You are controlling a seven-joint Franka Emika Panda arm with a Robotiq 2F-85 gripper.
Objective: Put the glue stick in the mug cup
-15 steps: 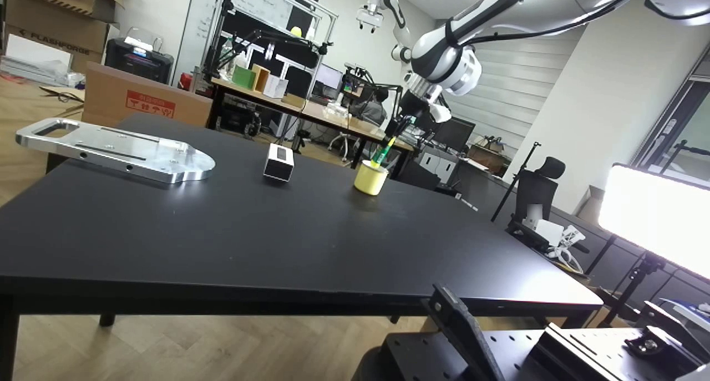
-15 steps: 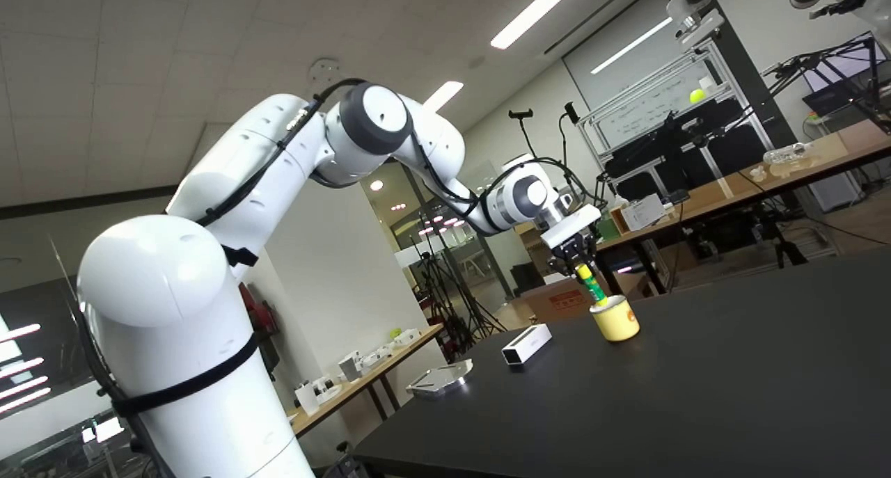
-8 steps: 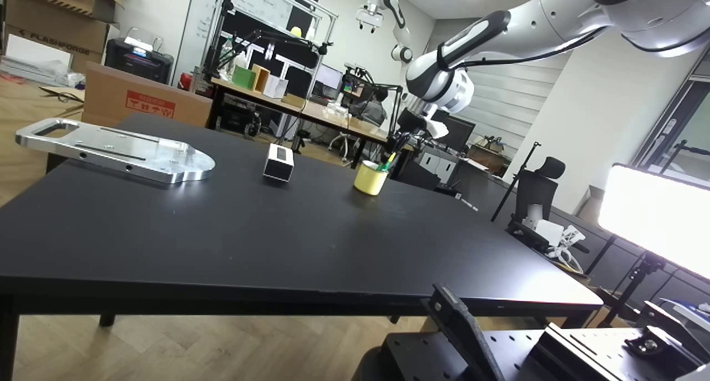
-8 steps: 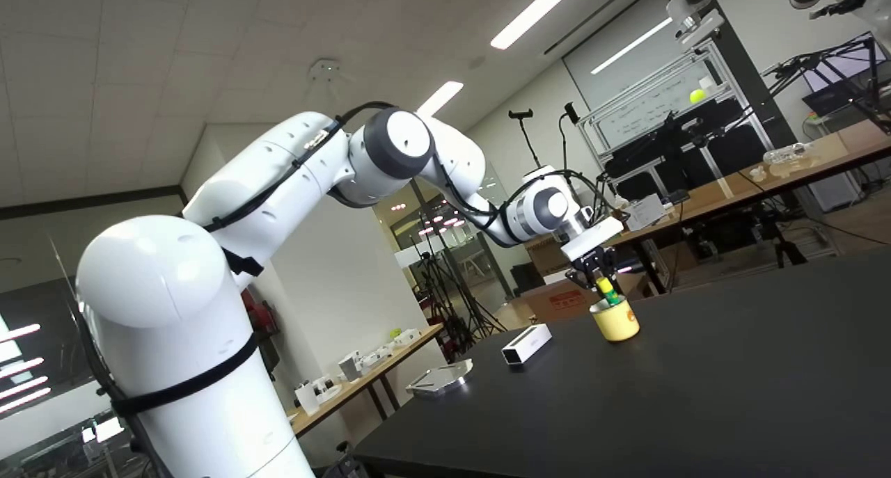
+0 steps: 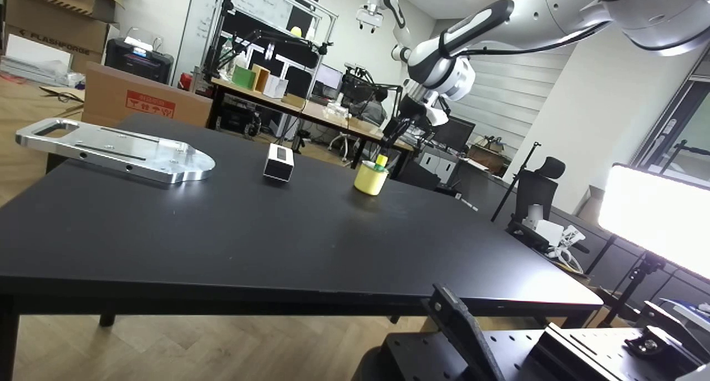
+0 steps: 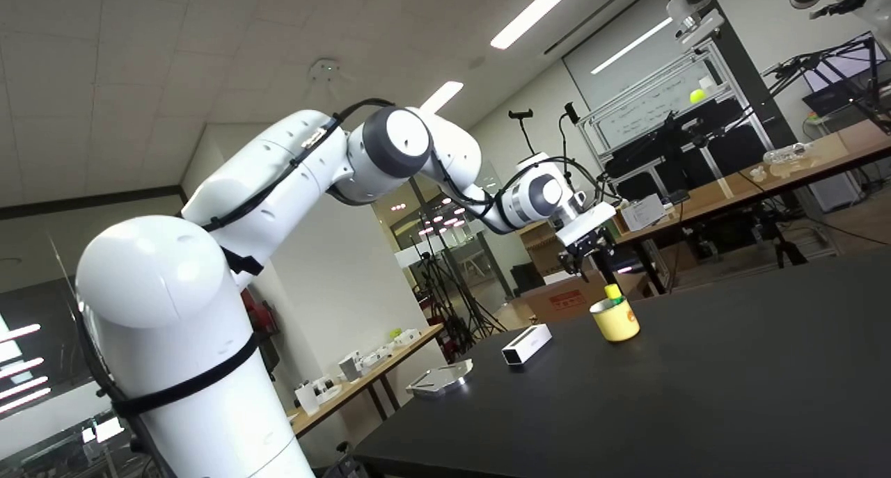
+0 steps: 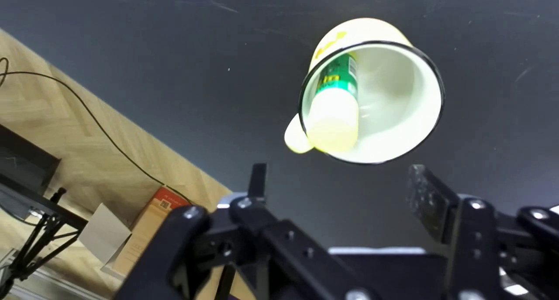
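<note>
The pale yellow mug cup (image 5: 370, 179) stands upright on the black table in both exterior views. In the wrist view its dark-rimmed mouth (image 7: 393, 103) faces me, with the small handle (image 7: 298, 136) at lower left. Inside leans the glue stick (image 7: 335, 103), green-bodied with a yellow cap; its capped end rests at the rim on the handle side and pokes out above it (image 6: 612, 292). Its lower end is down in the cup. My gripper (image 7: 338, 169) hangs above and apart from both, its two fingers wide apart with nothing between them.
A black-and-white boxy object (image 5: 278, 162) sits beside the mug on the table. A silver metal plate (image 5: 116, 149) lies farther along. The table's edge runs close to the mug, with cardboard boxes (image 6: 567, 300) on the floor beyond.
A second ago the gripper held the glue stick tilted at the mug's mouth; it lowered it inside, then let go, opened and rose away. The mug has not moved.
</note>
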